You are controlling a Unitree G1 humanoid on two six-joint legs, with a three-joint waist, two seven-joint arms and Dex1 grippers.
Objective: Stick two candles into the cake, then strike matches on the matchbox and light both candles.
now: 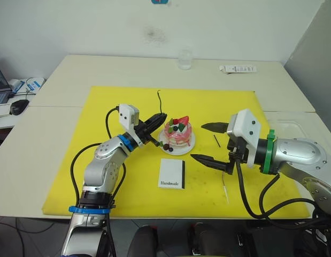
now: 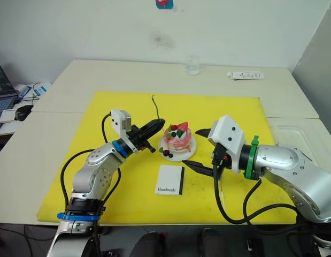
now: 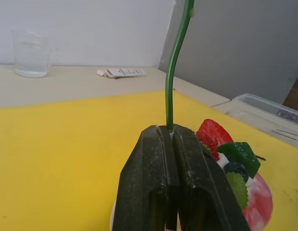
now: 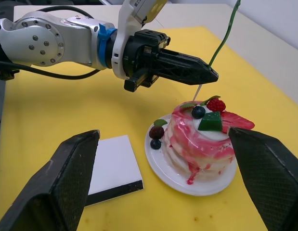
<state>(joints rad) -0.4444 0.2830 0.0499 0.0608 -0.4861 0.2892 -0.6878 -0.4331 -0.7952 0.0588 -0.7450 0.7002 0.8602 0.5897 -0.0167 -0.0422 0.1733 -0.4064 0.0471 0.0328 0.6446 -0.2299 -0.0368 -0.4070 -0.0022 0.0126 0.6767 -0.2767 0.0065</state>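
The small pink cake [image 1: 177, 134] sits on a white plate [image 1: 178, 151] in the middle of the yellow mat [image 1: 101, 176]. My left gripper [image 1: 162, 119] is at the cake's left edge, shut on the greenish candle [image 3: 169, 91]. The candle rises steeply above the fingers, and its white end [image 4: 199, 90] pokes out just over the cake's top. My right gripper [image 1: 208, 143] hangs open just right of the plate, holding nothing. The white matchbox [image 1: 171, 173] lies in front of the plate. A dark match [image 1: 216, 140] lies right of the plate. The other candle [image 1: 225, 190], thin and pale, lies under my right arm, partly hidden.
A clear glass [image 1: 185, 59] and a white tube [image 1: 237, 68] stand at the table's far edge. A clear plastic box [image 1: 293, 131] sits right of the mat. A mouse [image 1: 18, 106] and a laptop are on the side table to the left.
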